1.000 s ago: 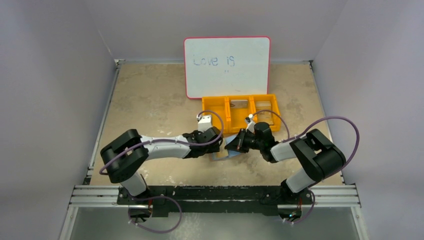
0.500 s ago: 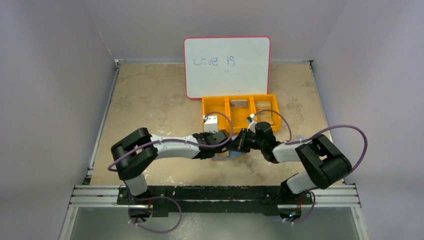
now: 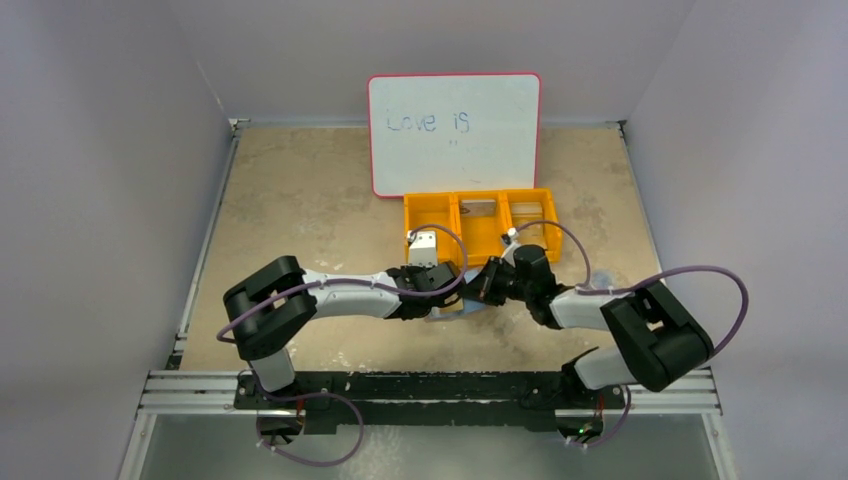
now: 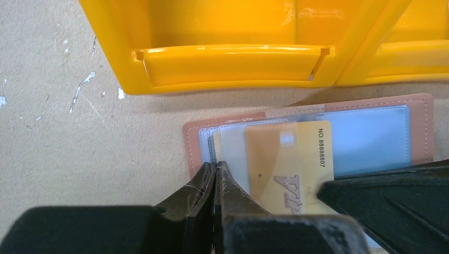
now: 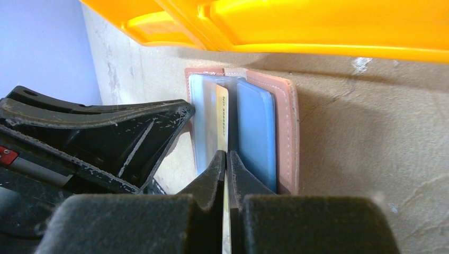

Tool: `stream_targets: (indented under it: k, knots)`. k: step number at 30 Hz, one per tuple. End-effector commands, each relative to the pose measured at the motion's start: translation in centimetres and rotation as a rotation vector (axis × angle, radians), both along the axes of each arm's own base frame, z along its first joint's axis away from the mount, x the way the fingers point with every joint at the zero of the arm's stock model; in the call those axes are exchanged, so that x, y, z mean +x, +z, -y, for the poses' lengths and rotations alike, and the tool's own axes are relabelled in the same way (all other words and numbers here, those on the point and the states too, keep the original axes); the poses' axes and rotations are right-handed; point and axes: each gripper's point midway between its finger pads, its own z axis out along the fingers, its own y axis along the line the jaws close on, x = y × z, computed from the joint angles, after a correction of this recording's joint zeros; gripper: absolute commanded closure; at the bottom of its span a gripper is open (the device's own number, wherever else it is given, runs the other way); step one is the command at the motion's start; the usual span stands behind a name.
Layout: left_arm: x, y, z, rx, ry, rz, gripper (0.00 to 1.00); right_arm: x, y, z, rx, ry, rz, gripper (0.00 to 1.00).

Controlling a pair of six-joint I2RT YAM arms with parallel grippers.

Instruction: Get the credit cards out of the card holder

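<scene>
Tightly closed, the left fingers pinch the left end of the card holder. The right fingers are closed on one yellow card, which lies crosswise in the open holder. The holder lies flat on the surface, lengthwise along the near wall of one orange tray.

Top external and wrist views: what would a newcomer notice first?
Both arms crowd one spot mid-table, the left gripper and right gripper shut with their tips at an open brown card holder just in front of the orange tray. A yellow VIP card shows among its clear pockets. Behind the tray stands a whiteboard reading "Love is".
</scene>
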Motion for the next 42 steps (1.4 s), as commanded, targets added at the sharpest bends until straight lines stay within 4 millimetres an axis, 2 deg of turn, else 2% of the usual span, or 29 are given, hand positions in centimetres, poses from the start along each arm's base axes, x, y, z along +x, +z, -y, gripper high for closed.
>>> stream_targets:
  k: [1,9,14,19,21,27,29,32,38,42]
  knots:
    - [-3.3,-4.8,-4.1,0.188,-0.039,-0.161,1.00,0.7,0.2,1.5,-0.036,-0.067,0.024,1.00]
    - [-3.2,-4.7,-4.2,0.188,-0.032,-0.153,1.00,0.9,1.0,2.9,-0.097,-0.082,0.054,1.00]
    - [-3.1,-4.3,-4.0,0.174,-0.028,-0.142,1.00,1.1,2.4,3.5,-0.099,-0.089,0.090,1.00]
    - [-2.7,-3.2,-3.3,0.132,-0.027,-0.121,1.00,1.0,4.0,3.8,-0.106,-0.073,0.138,1.00]
    - [-2.5,-2.4,-2.7,0.103,-0.031,-0.107,0.96,0.9,4.6,3.7,-0.103,-0.065,0.153,1.00]
    - [-1.4,1.2,-1.3,0.014,-0.026,-0.039,0.73,0.7,5.3,3.4,-0.117,0.004,0.211,1.00]
    - [-1.1,2.7,-1.4,-0.011,-0.015,-0.009,0.66,0.8,5.6,3.5,-0.128,0.019,0.235,1.00]
    - [-0.5,5.4,-1.8,-0.054,-0.003,0.051,0.57,1.0,7.1,3.0,-0.114,0.071,0.337,1.00]
    - [0.5,10.7,-2.6,-0.127,-0.051,0.185,0.53,1.6,10.5,2.7,-0.153,0.182,0.582,1.00]
    - [1.7,12.9,-3.6,-0.142,-0.116,0.268,0.53,1.7,12.9,1.7,-0.136,0.277,0.748,1.00]
